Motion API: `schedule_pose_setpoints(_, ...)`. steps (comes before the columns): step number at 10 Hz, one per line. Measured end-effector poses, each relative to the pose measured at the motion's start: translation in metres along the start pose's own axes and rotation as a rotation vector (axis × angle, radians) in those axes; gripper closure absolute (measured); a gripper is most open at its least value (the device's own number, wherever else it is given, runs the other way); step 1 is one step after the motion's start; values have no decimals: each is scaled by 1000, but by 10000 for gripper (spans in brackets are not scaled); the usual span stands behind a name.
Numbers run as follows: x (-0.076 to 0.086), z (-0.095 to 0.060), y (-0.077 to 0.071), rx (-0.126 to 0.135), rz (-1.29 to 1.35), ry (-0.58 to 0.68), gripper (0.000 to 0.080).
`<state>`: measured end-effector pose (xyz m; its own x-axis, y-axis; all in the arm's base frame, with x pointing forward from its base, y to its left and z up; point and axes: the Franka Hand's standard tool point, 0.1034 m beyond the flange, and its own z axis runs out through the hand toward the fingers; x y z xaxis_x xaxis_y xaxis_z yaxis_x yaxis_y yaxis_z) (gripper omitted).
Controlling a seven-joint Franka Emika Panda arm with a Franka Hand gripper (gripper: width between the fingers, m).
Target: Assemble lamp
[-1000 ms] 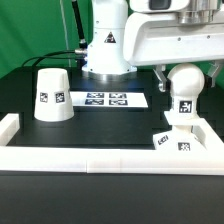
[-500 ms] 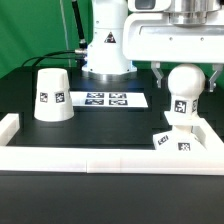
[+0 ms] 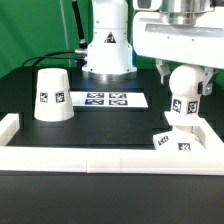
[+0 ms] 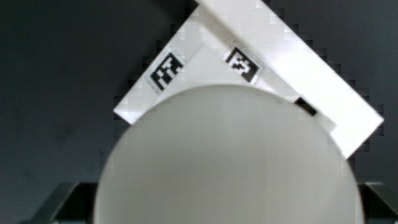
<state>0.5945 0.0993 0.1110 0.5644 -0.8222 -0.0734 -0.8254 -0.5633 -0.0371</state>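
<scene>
The white ball-shaped bulb [image 3: 185, 85] stands upright on its short stem on the flat square base [image 3: 175, 142] at the exterior view's right. My gripper [image 3: 185, 78] hangs over it, with one finger on each side of the ball and a small gap at each, so it is open. In the wrist view the bulb [image 4: 222, 150] fills most of the picture, with the tagged base [image 4: 249, 60] beyond it and my gripper [image 4: 217, 205] at the edge. The tapered shade [image 3: 51, 95] stands wide end down at the exterior view's left, far from the gripper.
The marker board [image 3: 107, 99] lies flat at the middle back. The big white robot pedestal [image 3: 107, 45] stands behind it. A low white wall [image 3: 100, 160] runs along the front and turns up both sides of the black table.
The gripper body has turned in place. The bulb, base and shade have stayed where they were.
</scene>
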Motion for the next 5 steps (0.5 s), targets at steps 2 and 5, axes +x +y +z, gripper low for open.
schedule_pose_setpoints(2,1,-1,0,11,115,-29,220)
schedule_pose_setpoints(5,-2,-1,-1,11,127,-30,220)
